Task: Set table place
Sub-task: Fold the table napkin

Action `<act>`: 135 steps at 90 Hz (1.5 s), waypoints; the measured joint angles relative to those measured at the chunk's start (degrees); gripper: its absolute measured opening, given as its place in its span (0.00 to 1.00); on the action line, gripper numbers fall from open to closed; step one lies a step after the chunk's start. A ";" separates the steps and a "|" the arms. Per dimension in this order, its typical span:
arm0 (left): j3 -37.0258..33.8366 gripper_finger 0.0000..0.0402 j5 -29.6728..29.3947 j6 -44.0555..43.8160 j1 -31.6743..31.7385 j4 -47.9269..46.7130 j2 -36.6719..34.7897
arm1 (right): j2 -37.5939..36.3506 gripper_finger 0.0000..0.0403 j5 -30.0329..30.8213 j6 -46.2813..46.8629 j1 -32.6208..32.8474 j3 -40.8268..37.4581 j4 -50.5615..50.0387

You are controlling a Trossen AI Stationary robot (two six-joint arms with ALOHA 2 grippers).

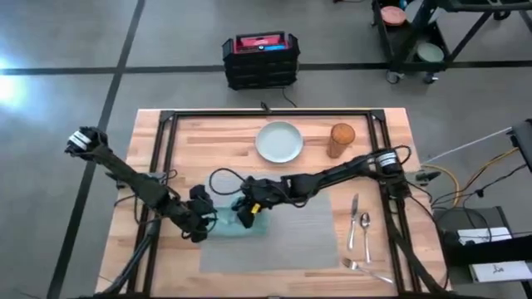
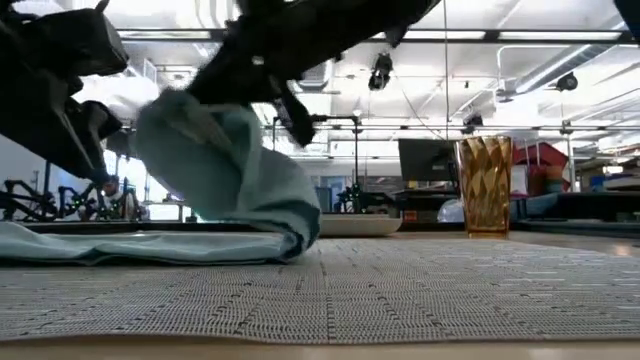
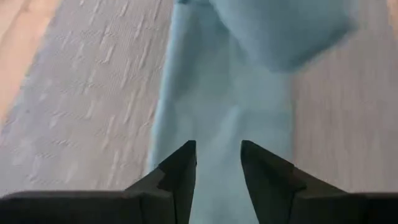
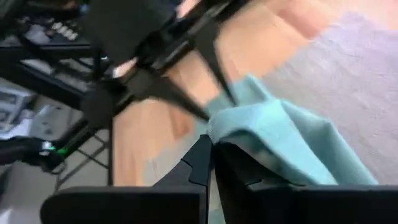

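Grey placemat carries the napkin, pinched by the right gripper; left gripper hovers released beside it.

Bright ceiling lights are flooding the low view and silhouetting the dark arms, a pale glare is lying on the floor at the overhead view's left edge, and motion blur is smearing both wrist views.

Two dark arms, matte black segmented links, boxy joints. Left arm: pale grey block at base end. Right arm: black cables looping near shoulder joint, yellow mark near wrist. Fingers black, wedge-shaped, tapering to flat tips.
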 joint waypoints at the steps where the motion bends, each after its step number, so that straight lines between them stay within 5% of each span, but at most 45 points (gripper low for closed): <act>1: 0.17 0.28 0.00 -0.03 0.00 -0.51 -0.20 | 0.26 0.00 -0.29 0.04 0.01 0.32 0.24; 68: 1.35 0.28 -0.19 0.49 0.02 -6.04 -6.12 | 12.94 0.00 -7.05 2.75 -1.24 15.30 0.80; 135: 1.32 0.28 -0.15 0.65 0.02 -6.29 -5.97 | 14.63 0.00 -9.87 3.97 -0.62 16.40 0.86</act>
